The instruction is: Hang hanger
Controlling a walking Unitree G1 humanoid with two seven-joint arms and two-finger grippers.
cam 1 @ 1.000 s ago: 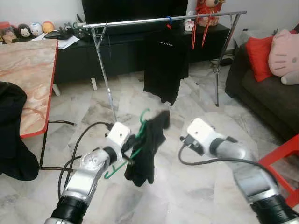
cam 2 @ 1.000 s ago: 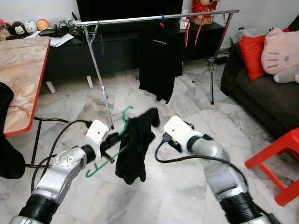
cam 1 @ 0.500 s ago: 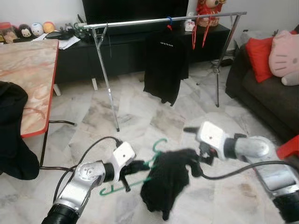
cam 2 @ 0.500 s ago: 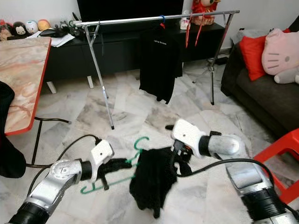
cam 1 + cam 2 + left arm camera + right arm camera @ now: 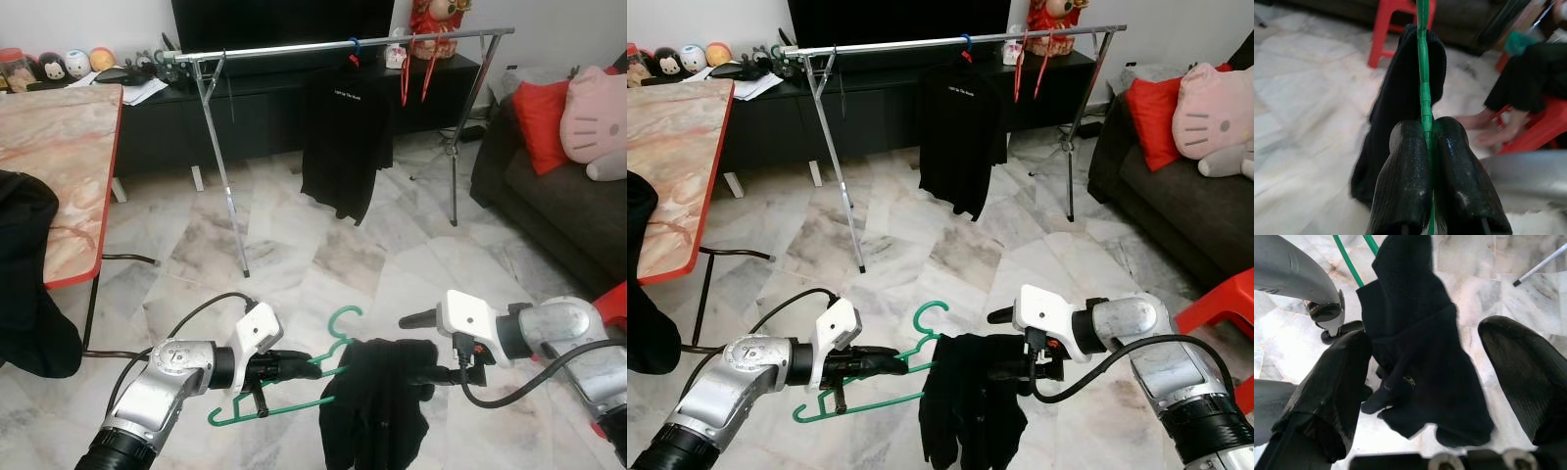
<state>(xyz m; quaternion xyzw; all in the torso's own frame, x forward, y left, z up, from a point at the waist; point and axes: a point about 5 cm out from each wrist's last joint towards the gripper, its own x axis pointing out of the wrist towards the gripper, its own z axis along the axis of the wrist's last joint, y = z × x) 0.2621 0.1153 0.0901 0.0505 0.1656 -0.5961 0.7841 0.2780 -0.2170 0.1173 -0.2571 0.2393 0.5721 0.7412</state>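
A green hanger [image 5: 343, 321] lies nearly level, low over the floor, with a black garment [image 5: 377, 416] draped over its right end. My left gripper [image 5: 294, 365] is shut on the hanger's wire; in the left wrist view both fingers [image 5: 1405, 176] pinch the green wire [image 5: 1424, 98]. My right gripper [image 5: 421, 348] is open at the garment's upper right. In the right wrist view the black garment [image 5: 1420, 357] hangs between its spread fingers [image 5: 1327, 391]. Beyond stands the metal clothes rail [image 5: 333, 42] with a black T-shirt [image 5: 343, 137] and red hangers [image 5: 416, 64] on it.
A marble-topped table [image 5: 54, 147] with dark clothing [image 5: 24, 274] over its edge stands at the left. A dark sofa [image 5: 558, 206] with cushions and a red stool [image 5: 615, 302] are at the right. A person's bare feet [image 5: 1484, 129] rest on the floor by a red chair.
Both arms have moved and the hanger has swung from upright to nearly level. The garment now hangs lower and further right, with my right gripper beside it.
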